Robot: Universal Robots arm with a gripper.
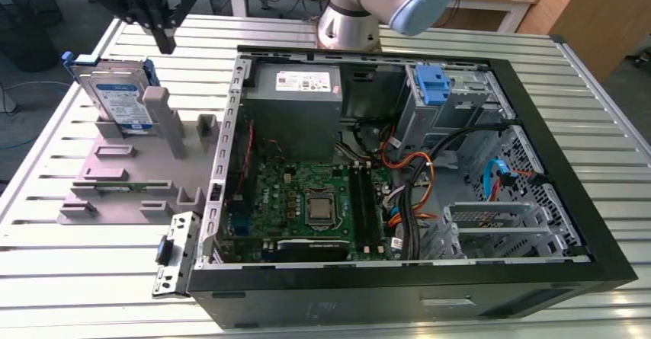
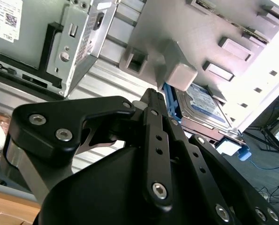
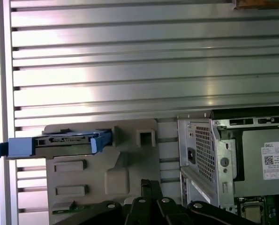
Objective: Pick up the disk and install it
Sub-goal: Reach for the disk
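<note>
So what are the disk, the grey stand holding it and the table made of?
The disk: dull silver metal body, by its sheen, with glossy blue side rails that look plastic. The grey stand: matte, uniform, probably moulded or printed plastic. The table: ribbed, brightly reflecting slats, likely aluminium.

Black jointed gripper [image 1: 163,44] with bright silver hex screws [image 2: 159,189]; silver-grey tubular arm [image 1: 349,20]; rounded pale-blue joint cap [image 1: 419,7].
</note>
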